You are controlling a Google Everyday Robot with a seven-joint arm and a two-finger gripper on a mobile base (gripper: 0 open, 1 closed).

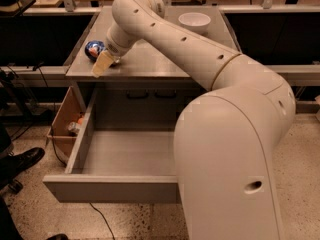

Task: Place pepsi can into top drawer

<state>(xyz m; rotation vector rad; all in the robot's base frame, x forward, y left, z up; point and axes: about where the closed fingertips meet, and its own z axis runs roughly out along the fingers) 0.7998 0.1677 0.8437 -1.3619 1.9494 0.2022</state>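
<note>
The pepsi can, blue with a red-and-white logo, lies on its side on the grey countertop near its left edge. My gripper is at the end of the long white arm, low over the counter, right beside the can on its near right side. I cannot tell if it touches the can. The top drawer is pulled wide open below the counter, and its plain grey inside holds nothing.
A white bowl stands at the back right of the counter. A brown cardboard box with small items sits on the floor left of the drawer. A black shoe is at the lower left. My arm's bulk covers the drawer's right part.
</note>
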